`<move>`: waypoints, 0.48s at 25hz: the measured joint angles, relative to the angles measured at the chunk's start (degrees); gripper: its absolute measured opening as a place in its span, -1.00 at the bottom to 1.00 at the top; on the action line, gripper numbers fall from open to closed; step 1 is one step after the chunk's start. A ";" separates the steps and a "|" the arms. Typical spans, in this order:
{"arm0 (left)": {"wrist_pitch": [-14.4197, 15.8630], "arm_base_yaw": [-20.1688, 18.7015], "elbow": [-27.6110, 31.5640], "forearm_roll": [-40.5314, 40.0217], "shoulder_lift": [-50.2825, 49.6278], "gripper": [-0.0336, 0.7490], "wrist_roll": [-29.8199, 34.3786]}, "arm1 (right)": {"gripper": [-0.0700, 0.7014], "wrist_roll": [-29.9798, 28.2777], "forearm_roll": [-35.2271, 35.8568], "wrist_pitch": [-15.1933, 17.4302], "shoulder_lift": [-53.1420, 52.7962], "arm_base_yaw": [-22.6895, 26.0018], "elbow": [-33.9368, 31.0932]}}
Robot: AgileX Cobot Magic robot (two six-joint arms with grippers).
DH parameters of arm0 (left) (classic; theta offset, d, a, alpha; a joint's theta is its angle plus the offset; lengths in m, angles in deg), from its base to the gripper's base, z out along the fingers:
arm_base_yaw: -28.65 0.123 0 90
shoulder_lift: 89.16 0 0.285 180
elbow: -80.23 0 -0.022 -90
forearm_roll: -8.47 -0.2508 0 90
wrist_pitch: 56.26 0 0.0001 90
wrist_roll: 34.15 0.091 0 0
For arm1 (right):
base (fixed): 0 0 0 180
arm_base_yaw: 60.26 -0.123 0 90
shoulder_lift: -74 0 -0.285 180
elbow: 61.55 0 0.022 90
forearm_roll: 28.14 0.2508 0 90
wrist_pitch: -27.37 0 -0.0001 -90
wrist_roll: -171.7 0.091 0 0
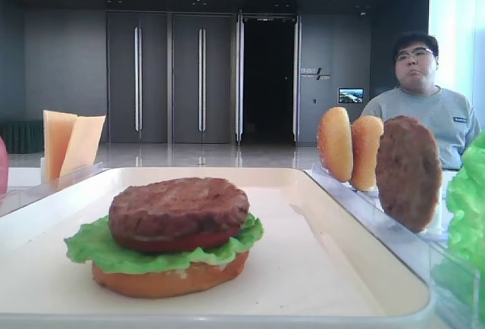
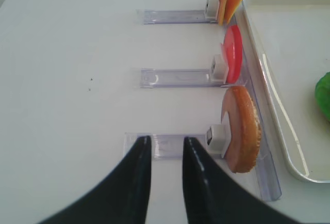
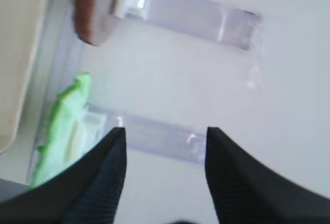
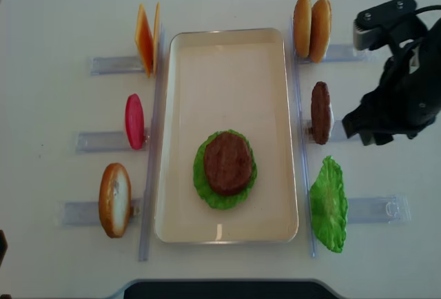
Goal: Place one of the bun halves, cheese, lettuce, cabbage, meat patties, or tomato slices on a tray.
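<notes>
On the tray (image 4: 180,140), a stack sits a little below the middle: a bun half (image 1: 170,277) at the bottom, lettuce (image 4: 204,178) over it, a red tomato slice (image 1: 178,241) showing at the edge, and a patty (image 4: 227,162) on top.

Left of the tray, clear racks (image 4: 109,64) hold spare pieces on edge: two cheese slices (image 4: 146,39) at the far end, a tomato slice (image 4: 134,121) in the middle, a bun half (image 4: 114,199) at the near end. Right of the tray stand two bun halves (image 4: 311,26) at the far end, a second patty (image 4: 320,111) in the middle and a second lettuce leaf (image 4: 329,204) at the near end. All rest on a white table (image 4: 48,23).

The left gripper (image 2: 164,146) hangs out at the near left edge of the table, its fingers nearly together with only a narrow gap, holding nothing. The right gripper (image 3: 164,137) has its fingers well apart and empty, above the rack by the second lettuce leaf; the right arm (image 4: 396,96) is to the right of the second patty.

A person (image 1: 421,94) sits behind the table.
</notes>
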 joint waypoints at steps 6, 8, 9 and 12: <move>0.00 0.00 0.00 0.00 0.00 -0.51 0.00 | 0.12 -2.05 -1.37 6.15 -3.03 15.28 0.00; 0.00 0.00 0.00 0.00 0.00 -0.51 0.00 | 0.12 -2.54 -1.31 6.58 -3.87 19.61 0.00; 0.00 0.00 0.00 0.00 0.00 -0.51 0.00 | 0.12 -2.54 -1.25 6.66 -4.38 21.63 0.00; 0.00 0.00 0.00 0.00 0.00 -0.51 0.00 | 0.12 -2.54 -1.07 6.66 -5.76 25.07 0.00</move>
